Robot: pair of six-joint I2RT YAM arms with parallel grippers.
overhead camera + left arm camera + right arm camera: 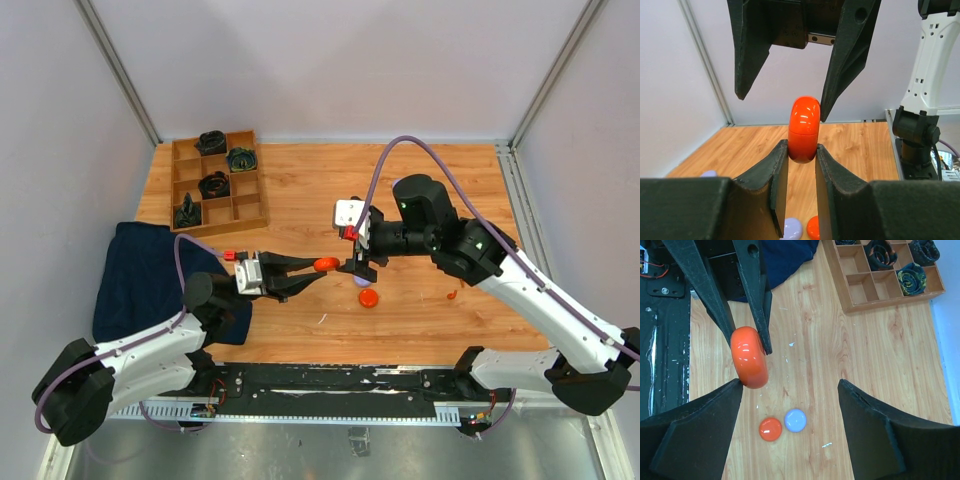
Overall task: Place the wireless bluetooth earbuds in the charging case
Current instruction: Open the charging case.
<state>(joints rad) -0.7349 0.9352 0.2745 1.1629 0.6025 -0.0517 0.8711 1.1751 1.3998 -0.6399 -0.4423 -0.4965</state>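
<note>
My left gripper is shut on a round orange-red charging case and holds it on edge above the table. The case is closed, with a seam around it. My right gripper is open, and its fingers hang on either side of the case from above. In the right wrist view the case sits against the left finger of that open gripper. One tiny orange-red earbud lies on the wood to the right. No other earbuds show.
A flat orange-red disc and a lavender disc lie side by side on the table under the grippers. A wooden compartment tray with black coiled bundles stands at the back left. A dark blue cloth lies at the left.
</note>
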